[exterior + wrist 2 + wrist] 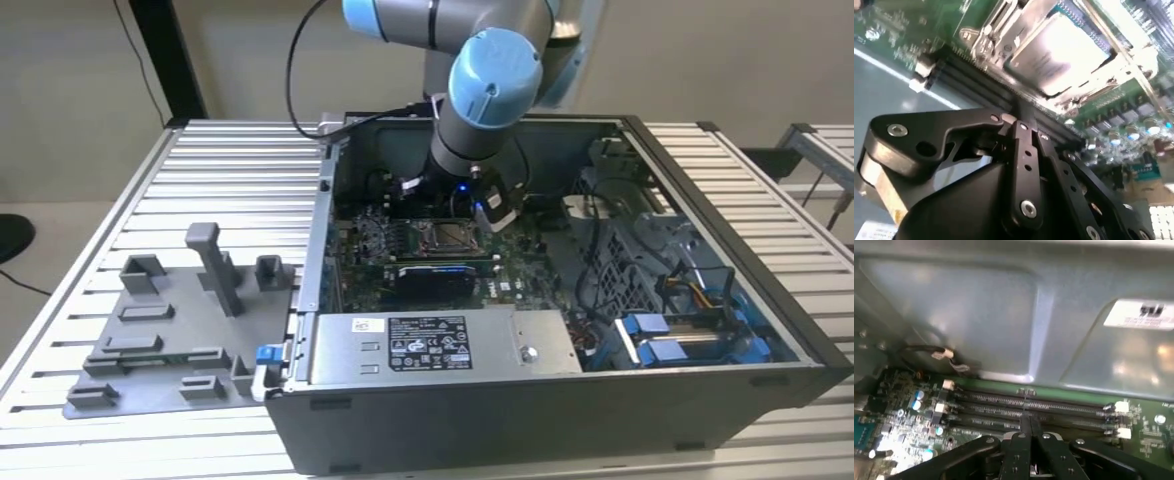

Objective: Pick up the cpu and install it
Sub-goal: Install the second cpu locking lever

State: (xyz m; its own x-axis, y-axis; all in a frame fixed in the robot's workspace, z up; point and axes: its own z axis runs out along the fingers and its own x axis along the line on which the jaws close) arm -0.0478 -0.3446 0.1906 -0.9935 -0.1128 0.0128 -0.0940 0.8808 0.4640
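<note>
Pale silver cpu (1066, 52), seemingly seated in its socket frame (1019, 30); tool (1021, 117) clenched, empty.

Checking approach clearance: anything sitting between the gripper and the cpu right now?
Nothing visible. In the second wrist view the gripper, fingers together, sits over the memory slots beside the socket, and the cpu lies in the socket frame with its metal top uncovered.

In the exterior view the arm (470, 110) hides the motherboard (400, 250) part behind the socket frame (446, 238). In the second wrist view the cpu (1064, 50) top glares white, its markings unreadable. The power supply (1079, 340) label beside the memory slots (1029, 407) is too blurred to make out.
</note>
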